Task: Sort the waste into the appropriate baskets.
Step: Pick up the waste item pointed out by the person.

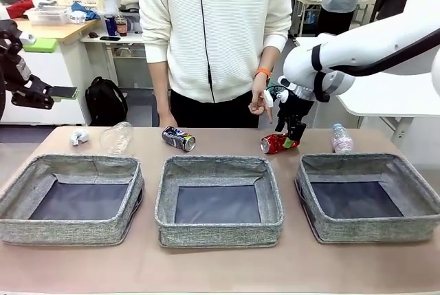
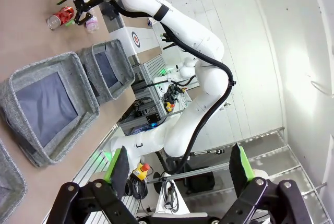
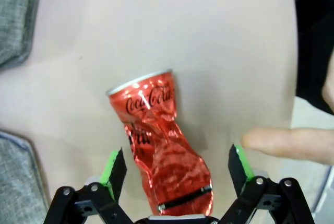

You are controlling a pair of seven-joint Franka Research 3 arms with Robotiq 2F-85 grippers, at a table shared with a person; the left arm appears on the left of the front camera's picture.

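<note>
The right gripper (image 3: 177,156) holds its fingers apart either side of the crushed red can (image 3: 156,145), which lies between them ungripped. This looks like the pickup step; next, lower and close. Just past one fingertip a person's finger (image 3: 284,143) points. The front view adds three baskets (image 1: 218,225); the left gripper (image 2: 178,161), fingers also apart, waits well away.

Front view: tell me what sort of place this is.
Probably a robotics lab: a white robot arm reaches over a beige table set with grey woven-fabric bins, and a cluttered workbench stands behind the person.
</note>
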